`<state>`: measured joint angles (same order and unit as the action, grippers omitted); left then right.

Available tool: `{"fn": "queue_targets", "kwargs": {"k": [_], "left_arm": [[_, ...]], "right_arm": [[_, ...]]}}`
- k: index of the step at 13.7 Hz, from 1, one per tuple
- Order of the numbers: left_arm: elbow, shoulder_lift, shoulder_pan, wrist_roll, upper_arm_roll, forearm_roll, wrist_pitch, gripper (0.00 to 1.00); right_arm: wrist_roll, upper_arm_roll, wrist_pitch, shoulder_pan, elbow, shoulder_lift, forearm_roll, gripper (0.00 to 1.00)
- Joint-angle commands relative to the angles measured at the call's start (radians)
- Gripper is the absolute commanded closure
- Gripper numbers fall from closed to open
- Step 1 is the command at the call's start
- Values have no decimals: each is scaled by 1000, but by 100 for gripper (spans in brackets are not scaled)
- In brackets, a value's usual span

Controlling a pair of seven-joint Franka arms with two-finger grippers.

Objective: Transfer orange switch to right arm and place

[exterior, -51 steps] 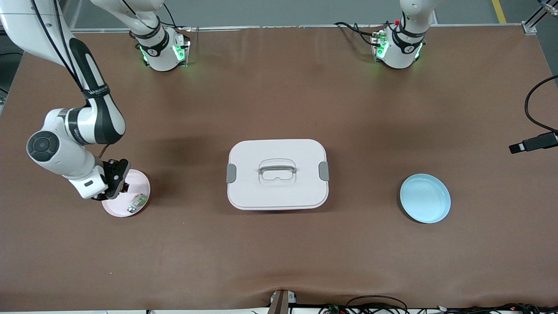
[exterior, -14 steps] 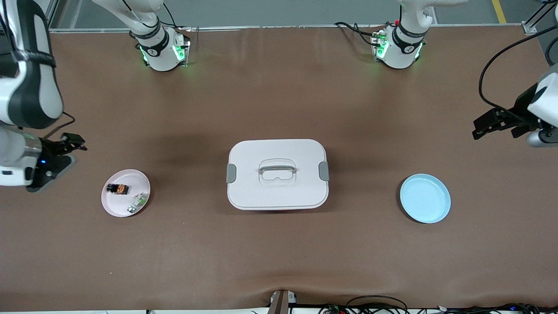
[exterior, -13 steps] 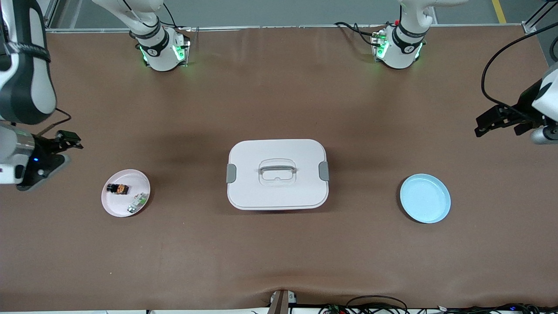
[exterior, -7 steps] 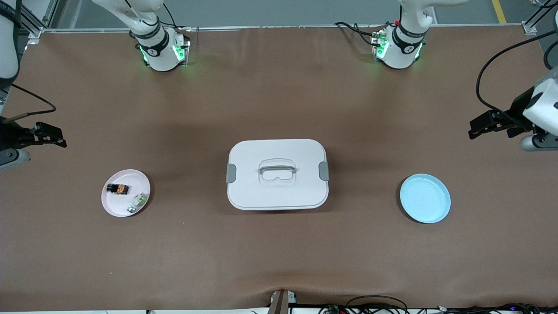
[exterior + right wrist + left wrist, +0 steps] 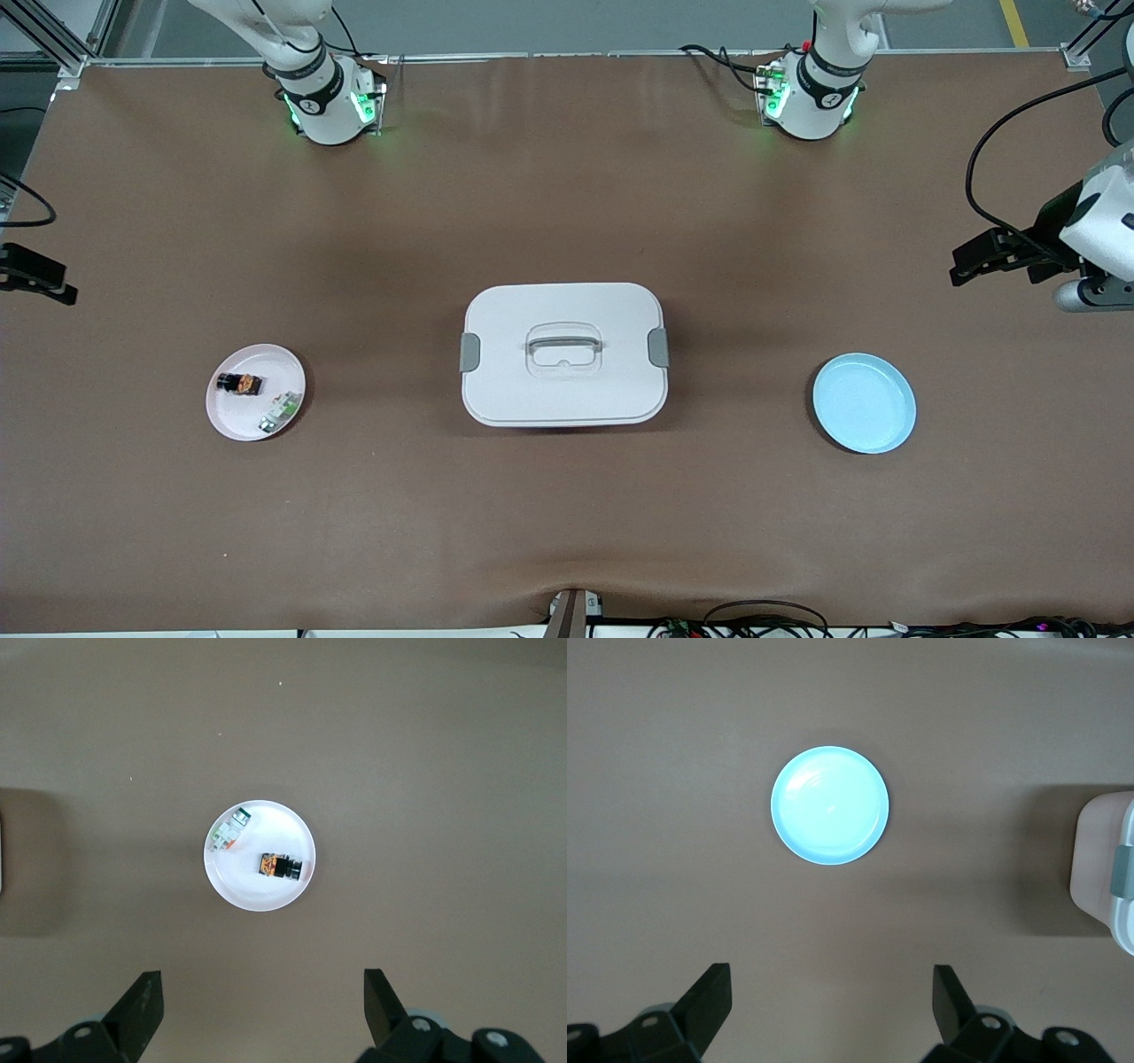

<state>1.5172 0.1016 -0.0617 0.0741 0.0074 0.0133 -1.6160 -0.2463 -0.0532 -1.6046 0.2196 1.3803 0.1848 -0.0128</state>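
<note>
Now that the right arm has pulled back from the pink plate to the table's edge at its own end, the orange switch lies in plain sight on that plate, just beside the white-and-green part and apart from it. A few seconds ago the right claw was down on the plate; it now hangs high, looking straight down on the plate from its wrist camera, with its fingers spread wide and nothing between them. In the front view only a dark tip of it shows at the frame's edge. The left claw is likewise open and empty, up over the table near the blue plate at the left arm's end; it has barely shifted in the last second. The white box sits closed in the middle of the table, between the two plates, unmoved.

Judged from this, the placing looks done: the switch rests on the plate at the right arm's end, free of both claws, and both arms seem to be withdrawing to rest. Nothing suggests a further grasp is needed.
</note>
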Motion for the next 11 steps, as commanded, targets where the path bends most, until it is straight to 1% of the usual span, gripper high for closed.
{"fn": "queue_targets", "kwargs": {"k": [1,2,4,9,10,11], "left_arm": [[-17,0,-6,-11,3,8,22,0],[-17,0,-6,-11,3,8,21,0],[-17,0,-6,-11,2,8,21,0],[-17,0,-6,-11,2,8,38,0],[-17,1,-6,-11,2,8,39,0],[-17,1,-6,-11,2,8,39,0]], "right_arm": [[33,-16,29,4,5,-42,-22,0],[74,-17,29,4,9,-44,-29,0],[162,-19,55,-3,9,-54,-71,0],[156,-19,69,-19,8,-58,-72,0],[153,2,72,-66,8,-65,-61,0],[148,117,75,-183,9,-71,-52,0]]}}
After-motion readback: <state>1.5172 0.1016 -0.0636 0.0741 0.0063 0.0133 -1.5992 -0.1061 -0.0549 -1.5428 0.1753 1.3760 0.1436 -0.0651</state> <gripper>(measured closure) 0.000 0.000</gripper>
